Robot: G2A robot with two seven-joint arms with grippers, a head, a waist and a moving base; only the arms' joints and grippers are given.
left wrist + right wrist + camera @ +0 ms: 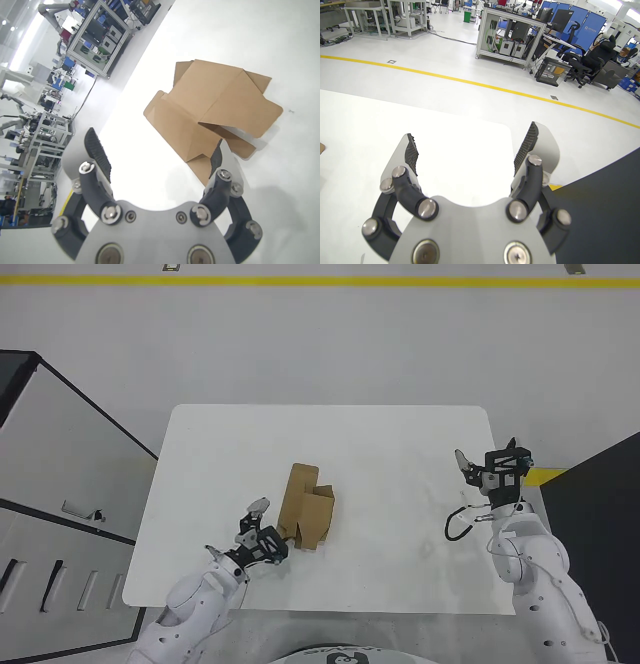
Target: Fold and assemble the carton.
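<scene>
Cardboard carton (pixel 306 507), half-folded, lies near the table (pixel 400 444) centre from above, left gripper (pixel 265 532) just beside it. Left wrist view: jaws spread; light, bendy board, likely best pinched at a flap edge. Right wrist view: right gripper (pixel 472 150) spread, empty.

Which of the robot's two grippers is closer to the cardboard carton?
Left. The left gripper is open right at the carton's near corner, one finger beside a flap. The right gripper is open over the table's right edge, well apart from it.
</scene>
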